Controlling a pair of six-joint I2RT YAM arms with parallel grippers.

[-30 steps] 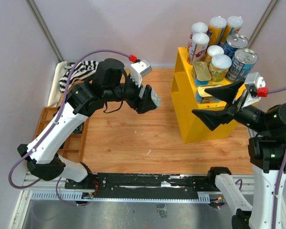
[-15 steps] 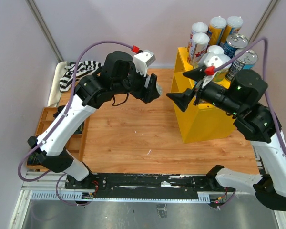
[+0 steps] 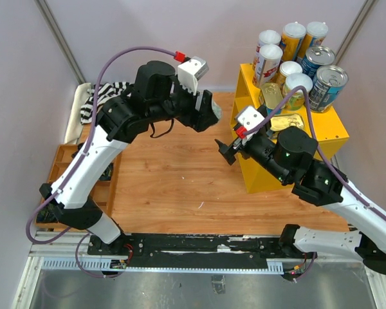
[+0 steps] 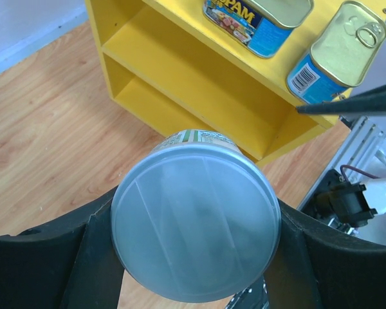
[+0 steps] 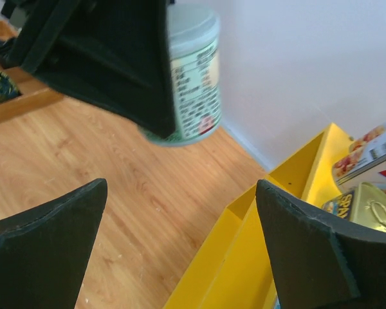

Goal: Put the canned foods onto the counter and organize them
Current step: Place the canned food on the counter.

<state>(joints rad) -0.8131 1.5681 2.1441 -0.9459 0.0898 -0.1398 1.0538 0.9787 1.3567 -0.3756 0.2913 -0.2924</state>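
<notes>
My left gripper (image 3: pixel 202 112) is shut on a green-labelled can with a pale grey lid (image 3: pixel 212 111), held in the air left of the yellow counter (image 3: pixel 264 177). In the left wrist view the can (image 4: pixel 196 232) sits between both black fingers (image 4: pixel 51 257), in front of the counter's two open shelves (image 4: pixel 180 71). My right gripper (image 3: pixel 225 149) is open and empty in front of the counter's left side, pointing at the held can (image 5: pixel 193 77). Several cans stand on top of the counter: tall tubes (image 3: pixel 293 35), blue cans (image 3: pixel 327 84) and flat gold tins (image 3: pixel 286 121).
A black-and-white striped cloth (image 3: pixel 103 96) lies at the far left. A brown wooden compartment tray (image 3: pixel 67 167) runs along the left edge. The metal base rail (image 3: pixel 199 244) lies at the near edge. White walls close off the back and sides.
My right arm has swung left from the counter's right side to its front left corner. My left gripper has carried the can a little toward the back wall.
</notes>
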